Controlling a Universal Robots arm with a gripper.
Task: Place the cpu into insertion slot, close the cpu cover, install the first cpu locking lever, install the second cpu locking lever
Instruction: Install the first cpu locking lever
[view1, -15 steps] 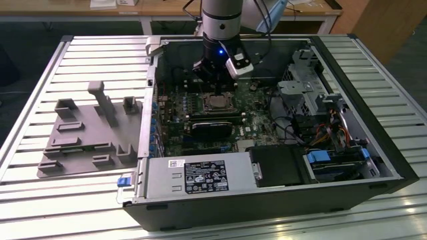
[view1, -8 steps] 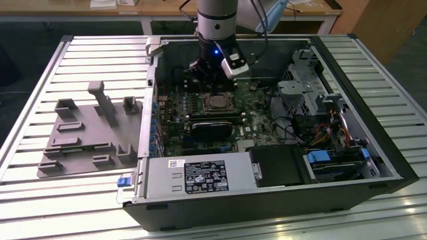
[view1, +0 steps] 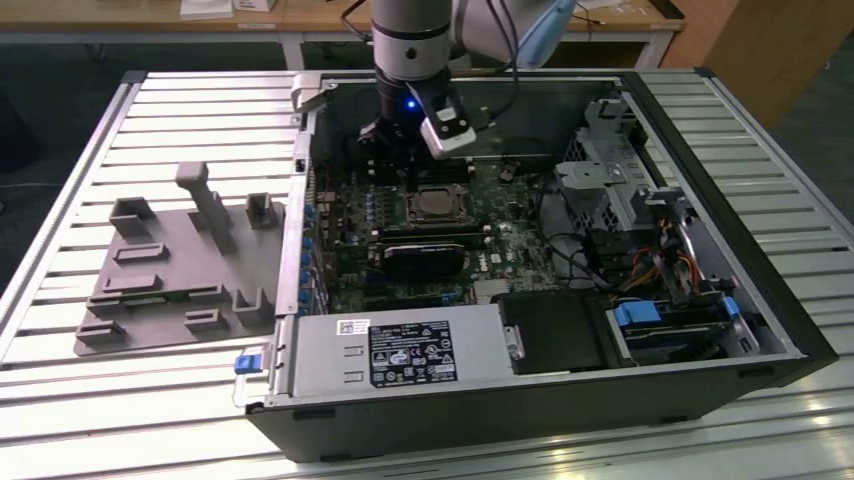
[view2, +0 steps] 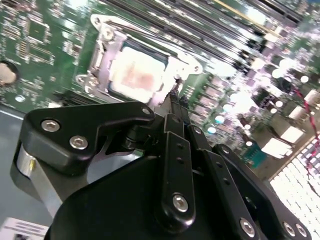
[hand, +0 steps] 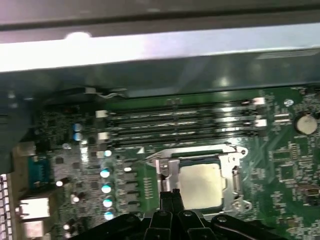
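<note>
The gripper (hand: 172, 196), fingers pressed together on nothing, hangs just beside the cpu (hand: 201, 185), which lies under the cpu cover (hand: 233, 167) near the motherboard's (hand: 285, 170) memory-slot edge.

A slatted metal counter (view1: 120, 400) is catching bright light along its near edge. Behind it, a pale wooden desk (view1: 94, 20) is standing on a dark floor (view1: 40, 90).

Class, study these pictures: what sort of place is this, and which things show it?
Probably a robotics lab or workshop: a robot arm reaches into an open computer case lying on a slatted metal table, with workbenches behind.
</note>
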